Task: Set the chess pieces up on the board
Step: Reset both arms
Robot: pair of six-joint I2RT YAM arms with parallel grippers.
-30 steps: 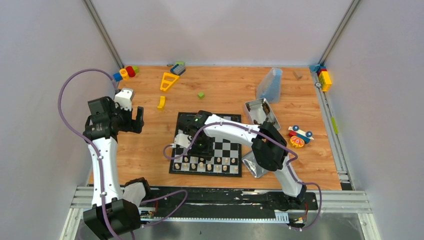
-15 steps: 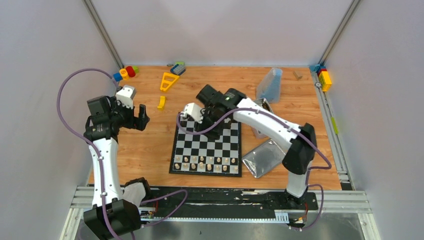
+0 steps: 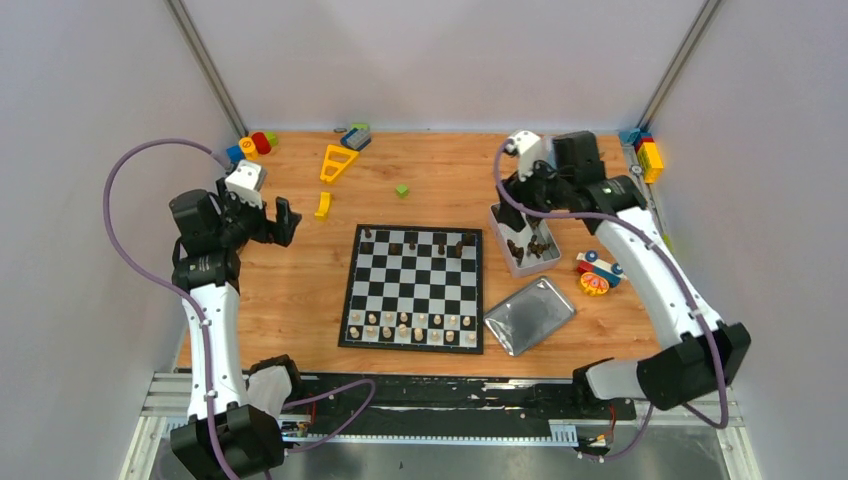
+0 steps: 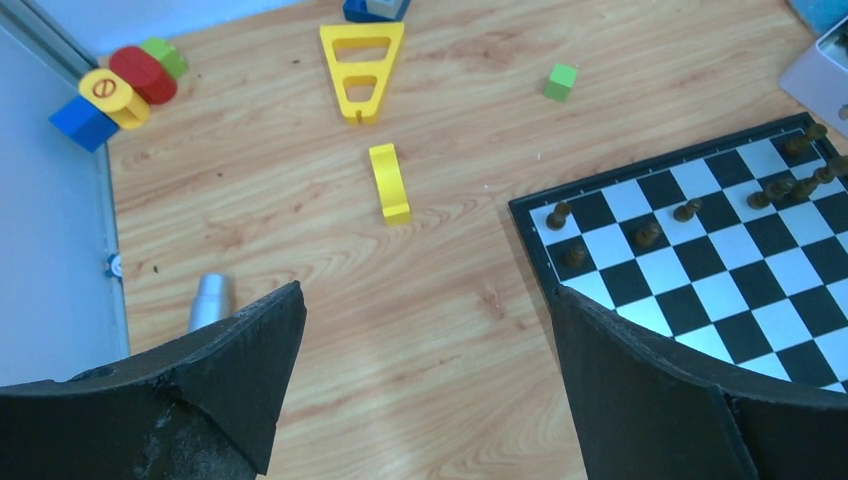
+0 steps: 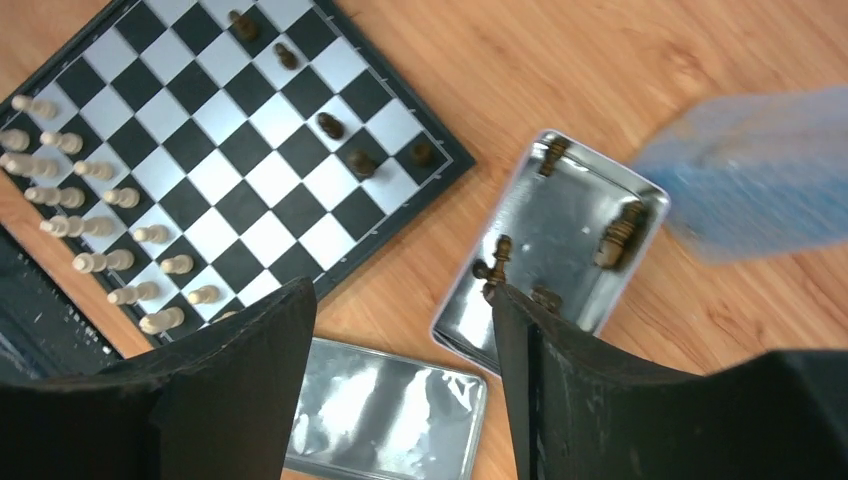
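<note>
The board (image 3: 414, 290) lies mid-table. Cream chess pieces (image 3: 410, 325) fill its two near rows, and a few dark ones (image 3: 410, 243) stand along the far edge. More dark pieces (image 5: 618, 235) lie in a metal tray (image 3: 530, 262) right of the board. My right gripper (image 3: 518, 198) hangs over that tray, open, with nothing between its fingers; in the right wrist view the gripper (image 5: 402, 288) frames the tray (image 5: 560, 210) and its lid (image 5: 380, 400). My left gripper (image 3: 283, 222) is open and empty, left of the board above bare wood; in its own view (image 4: 428, 292) the board's corner (image 4: 720, 260) shows.
The tray lid (image 3: 528, 316) lies by the board's near right corner. A yellow triangle (image 3: 338, 161), yellow block (image 3: 323, 205) and green cube (image 3: 402, 190) lie behind the board. A wheeled toy (image 3: 598, 272) sits right of the tray. A silver cylinder (image 4: 210, 300) lies near the left gripper.
My right arm swung from the board's near rows past its far edge to above the metal tray, and its jaws widened. The left arm shifted only slightly.
</note>
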